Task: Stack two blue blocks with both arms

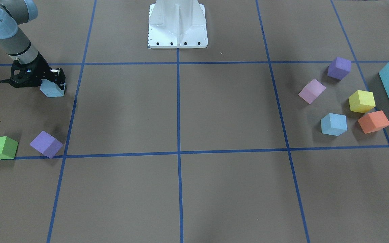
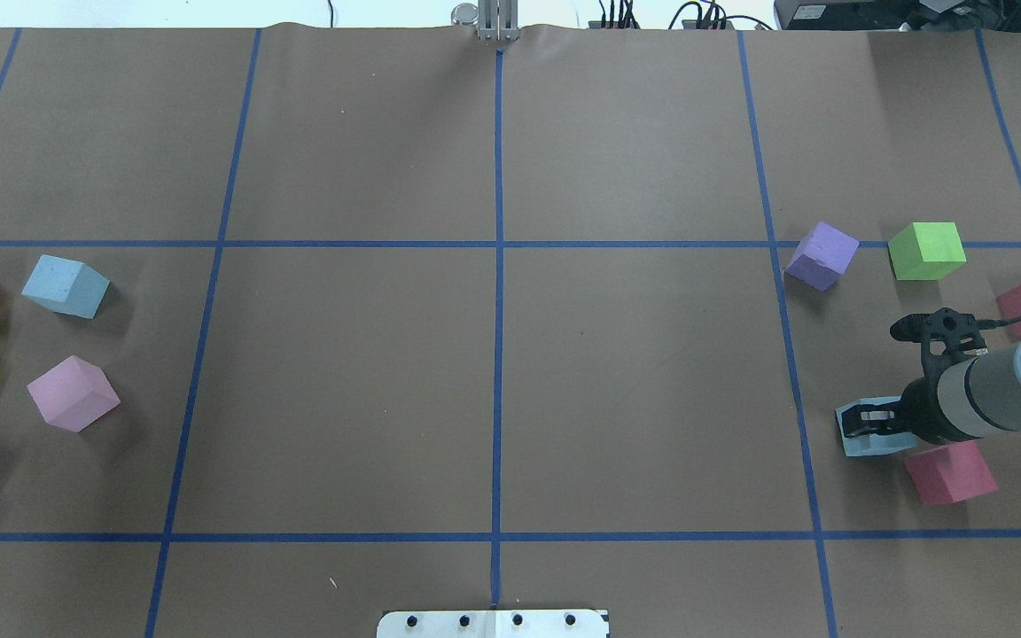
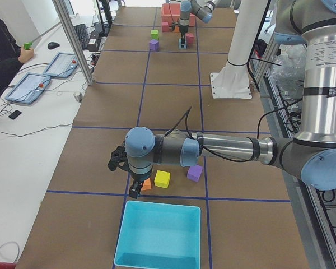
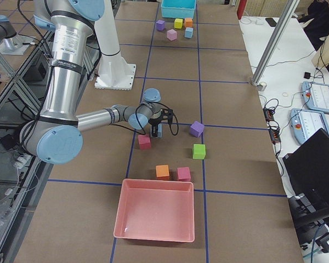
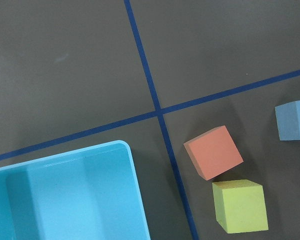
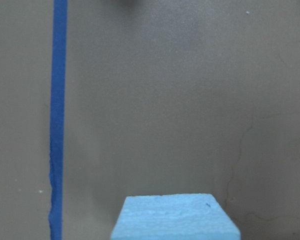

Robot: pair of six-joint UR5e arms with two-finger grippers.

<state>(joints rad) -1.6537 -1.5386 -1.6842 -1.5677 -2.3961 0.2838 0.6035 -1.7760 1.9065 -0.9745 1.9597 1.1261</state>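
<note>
- Nearest the right wrist camera, a sky-blue foam cube (image 6: pixel 175 217) fills the bottom of that view. It sits near the desk's right end, towards the robot's edge.
- The right gripper (image 2: pixel 869 418) stands down over it, black fingers astride. I can't tell whether they are clamped or merely around it.
- An off-centre pinch could let the soft foam twist or slip out on the lift.
- A crimson foam cube (image 2: pixel 949 472) lies just beside it, and a sideways swing might shove that.
- The second sky-blue foam cube (image 1: pixel 333 124) rests near the desk's left end, with an orange foam cube (image 1: pixel 373 121) close by.
- The left gripper (image 3: pixel 135 189) hovers beside the turquoise plastic bin (image 3: pixel 159 235), nearer the orange cube than the blue one. It is empty; whether it is open or closed I can't tell.
- Dropping from there risks catching the wrong cube.
- With the blue cubes well apart, a skewed placement could later topple the stack.
</note>
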